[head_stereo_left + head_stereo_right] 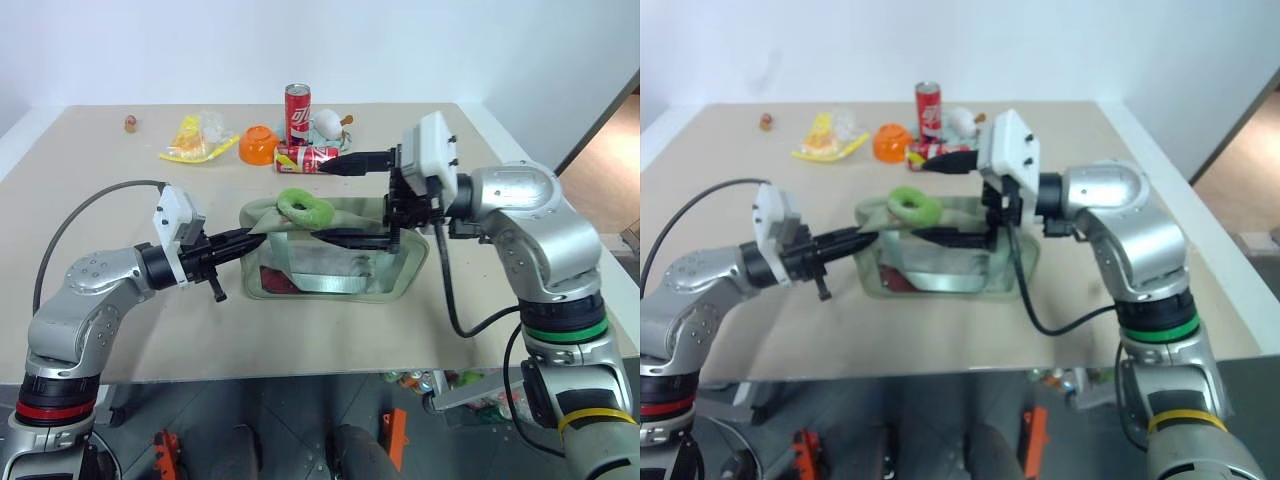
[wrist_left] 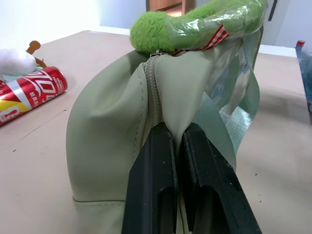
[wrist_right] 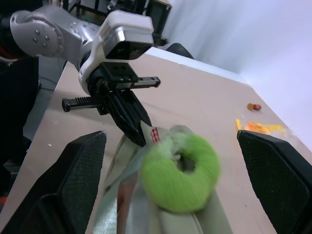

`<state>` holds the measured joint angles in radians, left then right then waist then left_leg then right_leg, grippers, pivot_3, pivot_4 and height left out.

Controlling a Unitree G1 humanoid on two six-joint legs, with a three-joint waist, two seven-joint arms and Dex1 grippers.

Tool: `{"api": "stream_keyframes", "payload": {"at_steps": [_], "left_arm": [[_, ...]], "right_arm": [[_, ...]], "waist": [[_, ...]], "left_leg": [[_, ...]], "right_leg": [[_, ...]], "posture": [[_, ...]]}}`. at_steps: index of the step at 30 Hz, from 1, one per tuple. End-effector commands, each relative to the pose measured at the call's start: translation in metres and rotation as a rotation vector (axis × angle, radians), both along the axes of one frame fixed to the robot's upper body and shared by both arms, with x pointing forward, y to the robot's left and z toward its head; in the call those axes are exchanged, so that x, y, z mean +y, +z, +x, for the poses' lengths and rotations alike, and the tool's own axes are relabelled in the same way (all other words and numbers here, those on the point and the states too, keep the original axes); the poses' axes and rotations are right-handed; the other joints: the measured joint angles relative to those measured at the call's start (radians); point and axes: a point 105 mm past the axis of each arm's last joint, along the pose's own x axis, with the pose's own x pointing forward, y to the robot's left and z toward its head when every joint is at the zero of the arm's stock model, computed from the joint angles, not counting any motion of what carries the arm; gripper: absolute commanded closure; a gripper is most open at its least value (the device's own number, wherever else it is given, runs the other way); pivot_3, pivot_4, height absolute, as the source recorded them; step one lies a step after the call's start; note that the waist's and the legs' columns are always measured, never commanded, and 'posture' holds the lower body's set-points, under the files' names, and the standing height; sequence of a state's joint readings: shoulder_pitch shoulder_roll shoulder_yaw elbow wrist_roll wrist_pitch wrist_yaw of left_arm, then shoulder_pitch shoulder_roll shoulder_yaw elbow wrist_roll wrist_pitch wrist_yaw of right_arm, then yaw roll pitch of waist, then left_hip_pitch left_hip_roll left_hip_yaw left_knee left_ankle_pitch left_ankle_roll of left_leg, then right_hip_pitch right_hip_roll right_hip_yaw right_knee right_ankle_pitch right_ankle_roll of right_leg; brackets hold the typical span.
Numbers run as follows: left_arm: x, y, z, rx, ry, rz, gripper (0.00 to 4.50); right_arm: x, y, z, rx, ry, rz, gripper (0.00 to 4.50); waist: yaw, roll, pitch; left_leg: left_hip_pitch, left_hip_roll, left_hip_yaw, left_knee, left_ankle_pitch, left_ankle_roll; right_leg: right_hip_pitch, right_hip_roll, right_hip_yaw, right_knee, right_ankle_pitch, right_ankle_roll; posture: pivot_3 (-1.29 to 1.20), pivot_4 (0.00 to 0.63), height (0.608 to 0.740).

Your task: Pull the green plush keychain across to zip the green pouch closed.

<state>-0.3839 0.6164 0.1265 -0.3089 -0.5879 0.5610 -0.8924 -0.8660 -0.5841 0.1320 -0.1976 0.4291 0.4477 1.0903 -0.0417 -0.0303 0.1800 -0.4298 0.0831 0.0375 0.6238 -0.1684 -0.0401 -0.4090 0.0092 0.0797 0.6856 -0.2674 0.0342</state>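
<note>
The green pouch (image 1: pixel 390 270) lies at the middle of the table, its clear window facing me. The green plush keychain (image 1: pixel 303 207), a fuzzy lime ring, rests on top of the pouch near its left end. My left gripper (image 1: pixel 250 237) is shut on the pouch's left end fabric; the left wrist view shows its fingers (image 2: pixel 151 185) pinching the cloth just below the zipper. My right gripper (image 1: pixel 325 200) reaches in from the right and stands open, one finger above and one below the keychain's height. In the right wrist view the keychain (image 3: pixel 180 173) sits between the spread fingers (image 3: pixel 73 180), untouched.
At the back of the table stand an upright red can (image 1: pixel 298 108), a red can on its side (image 1: pixel 305 157), an orange bowl (image 1: pixel 259 145), a yellow snack bag (image 1: pixel 195 138) and a white soft toy (image 1: pixel 327 123). The table's front edge runs just below the pouch.
</note>
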Motion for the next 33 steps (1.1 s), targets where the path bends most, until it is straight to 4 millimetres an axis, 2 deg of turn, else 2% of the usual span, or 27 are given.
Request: {"api": "stream_keyframes", "payload": {"at_steps": [1,4,7,16,17,24,29,33], "left_arm": [[-0.008,0.008,-0.003,-0.034,-0.024,0.005,4.50],[-0.009,0.009,-0.001,-0.036,-0.018,0.004,4.50],[-0.008,0.009,0.000,-0.038,-0.009,0.008,4.50],[-0.007,0.005,0.003,-0.037,0.006,0.023,4.50],[-0.007,0.005,0.004,-0.037,0.007,0.024,4.50],[-0.006,0.001,0.011,-0.028,0.043,0.035,4.50],[-0.005,0.007,0.020,-0.032,0.092,0.003,4.50],[-0.007,0.012,0.022,-0.034,0.092,-0.017,4.50]], "right_arm": [[0.000,0.001,0.005,-0.040,-0.014,0.007,0.05],[0.000,-0.004,0.010,-0.034,-0.022,-0.003,0.05],[-0.003,-0.013,0.015,-0.035,-0.032,-0.025,0.82],[-0.005,-0.016,0.016,-0.037,-0.027,-0.007,3.89],[-0.005,-0.014,0.015,-0.036,-0.024,0.001,4.39],[-0.011,0.008,0.009,-0.038,-0.022,0.091,4.46],[-0.034,0.033,0.016,-0.112,-0.097,0.116,4.46],[-0.050,0.041,0.023,-0.149,-0.160,0.098,4.46]], "waist": [[0.000,0.000,0.000],[0.000,0.000,0.000],[0.000,0.000,0.000],[0.000,0.000,0.000],[0.000,0.000,0.000],[0.001,0.000,0.000],[0.007,0.000,0.000],[0.008,0.000,0.000]], "left_leg": [[0.000,0.000,0.000,0.000,0.000,0.000],[0.000,0.000,0.000,0.000,0.000,0.000],[0.000,0.000,0.000,0.000,0.000,0.000],[0.000,0.000,0.000,0.000,0.000,0.000],[0.000,0.000,0.000,0.000,0.000,0.000],[0.000,0.000,0.000,-0.001,0.000,0.000],[0.000,0.000,0.000,0.000,0.000,0.000],[0.000,0.000,0.000,0.000,0.000,0.000]], "right_leg": [[0.000,0.000,0.000,0.000,0.000,0.000],[0.000,0.000,0.000,0.000,0.000,0.000],[0.000,0.000,0.000,0.000,0.000,0.000],[0.000,0.000,-0.001,0.000,0.000,0.000],[0.000,0.000,-0.001,0.000,0.000,0.000],[0.000,0.000,-0.001,0.000,0.000,0.000],[0.000,0.000,-0.001,0.000,0.000,0.000],[0.000,0.000,-0.001,-0.001,0.000,0.000]], "posture": [[0.00,0.150,0.740],[0.00,0.150,0.740],[0.00,0.150,0.740],[0.00,0.150,0.740],[0.00,0.150,0.740],[0.00,0.150,0.740],[0.00,0.150,0.740],[0.00,0.150,0.740]]}}
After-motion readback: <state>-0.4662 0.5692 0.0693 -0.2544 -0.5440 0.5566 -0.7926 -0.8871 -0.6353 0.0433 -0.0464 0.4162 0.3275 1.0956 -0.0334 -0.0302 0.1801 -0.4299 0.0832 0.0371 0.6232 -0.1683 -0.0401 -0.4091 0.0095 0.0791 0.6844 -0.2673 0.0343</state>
